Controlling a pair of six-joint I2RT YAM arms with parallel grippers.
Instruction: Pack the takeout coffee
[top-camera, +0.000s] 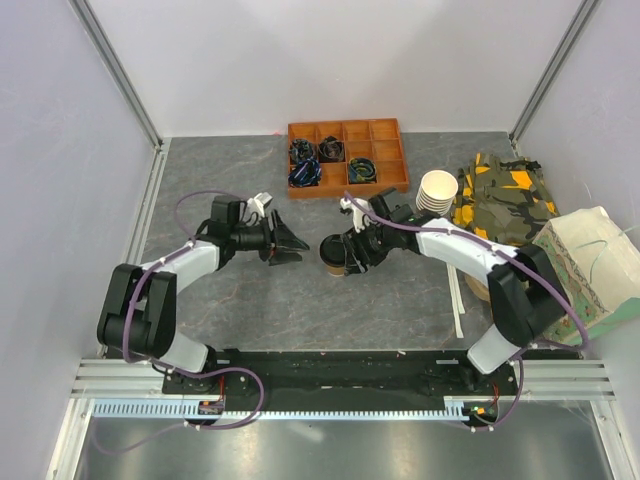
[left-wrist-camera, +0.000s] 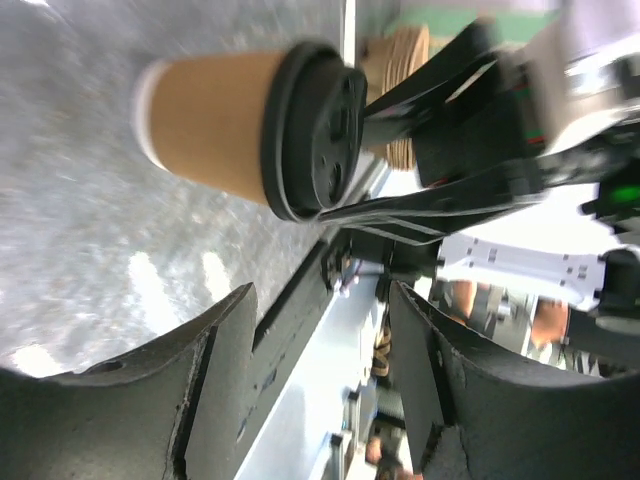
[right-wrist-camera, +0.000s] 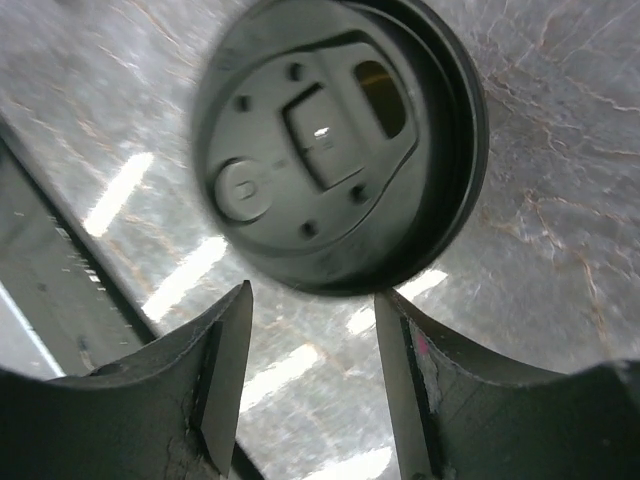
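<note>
Coffee (top-camera: 337, 262): a brown paper cup standing up on the table (top-camera: 250, 310), between the two pincers.
Lid (right-wrist-camera: 340, 150): black and round, with a sip hole, a small round bump and tiny dots.
Writing: the cup's side is plain brown. The raised marks on the lid are too blurred to read.
Right pincer (right-wrist-camera: 315, 298): its fingers are apart and hold nothing. It points down at the lid, which sits just past its tips. In the left wrist view its fingers reach the lid's rim, but I cannot tell if they touch.
Left pincer (left-wrist-camera: 320, 298): its fingers are apart and hold nothing. The coffee is straight ahead of it, near but not touching.
Room by left pincer: bare grey table lies behind it and on both sides, out to the pale wall (top-camera: 60, 200).
Room by right pincer: bare table lies on its near side, down to the black rail (top-camera: 340, 365).
Right of right pincer: a stack of cups (top-camera: 437, 190) is close by. Past it are a camo bag (top-camera: 505, 200) and a pale bag (top-camera: 590, 265) at the table's edge.
Past both pincers: an orange box (top-camera: 392, 158) with small bins sits by the back wall. Some bins hold dark bits, too small to tell what.
Gap: a thin strip of table shows between the left pincer's tips and the cup.
</note>
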